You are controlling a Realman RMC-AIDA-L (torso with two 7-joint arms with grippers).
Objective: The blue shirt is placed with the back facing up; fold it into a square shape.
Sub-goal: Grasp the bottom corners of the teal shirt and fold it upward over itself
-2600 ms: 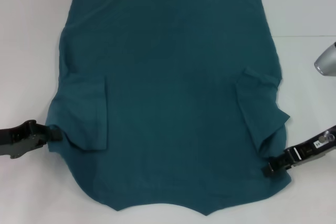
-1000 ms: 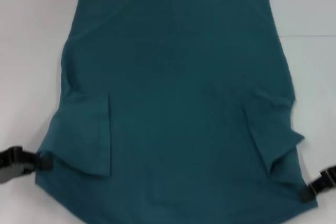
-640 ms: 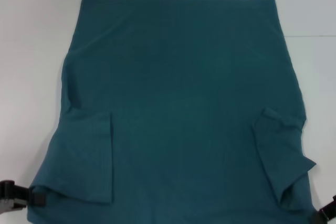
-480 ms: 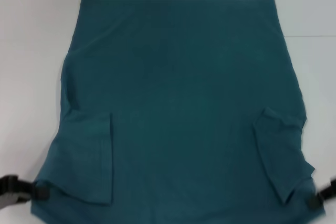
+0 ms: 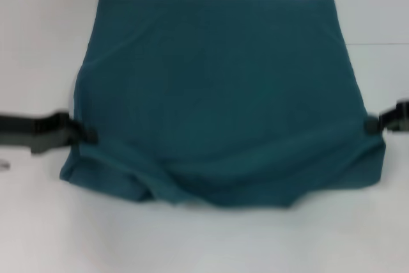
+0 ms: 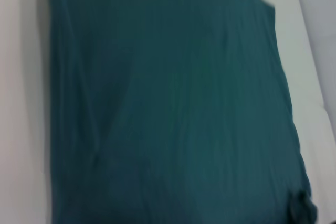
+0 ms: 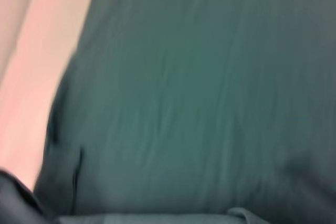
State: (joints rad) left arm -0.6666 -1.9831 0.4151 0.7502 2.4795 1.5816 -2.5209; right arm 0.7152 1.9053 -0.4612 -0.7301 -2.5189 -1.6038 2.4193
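Note:
The blue shirt [image 5: 220,81] lies plain side up on the white table [image 5: 204,241]. Its near part is lifted and doubled toward the far hem, leaving a rumpled fold [image 5: 211,187] along the near side. My left gripper [image 5: 87,136] grips the cloth at the shirt's left edge, about halfway up. At the right edge my right gripper [image 5: 372,124] holds the cloth at the same height. In the left wrist view the shirt [image 6: 168,103] fills most of the picture, as does the shirt [image 7: 199,93] in the right wrist view. The folded-in sleeves are hidden.
Bare white table [image 5: 38,43] surrounds the shirt on all sides. A faint seam [image 5: 383,44] in the surface runs at the far right. Table also shows beside the cloth in the left wrist view [image 6: 21,103] and right wrist view [image 7: 42,51].
Both grippers have swung from the near corners away from me, carrying the shirt's near part up and over. The folded sleeves have gone out of sight under it.

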